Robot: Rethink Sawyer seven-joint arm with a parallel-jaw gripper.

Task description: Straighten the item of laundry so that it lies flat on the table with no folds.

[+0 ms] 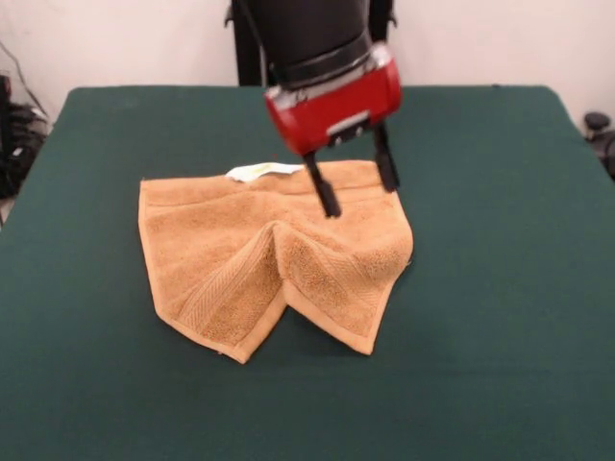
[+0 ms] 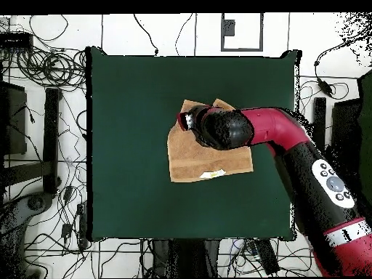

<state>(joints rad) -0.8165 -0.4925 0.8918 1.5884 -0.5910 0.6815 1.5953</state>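
Hand towel (image 1: 259, 259), creased, mid-table, nearer the far edge.

Beside its flat left side, a ridge runs down the middle to a notch in the near hem; the white tag (image 1: 261, 172) marks the far hem. The gripper (image 1: 357, 192) hovers above the right half, fingers spread wide, holding nothing. Best grip the near-right corner and draw it toward the table (image 1: 519, 317)'s right edge.
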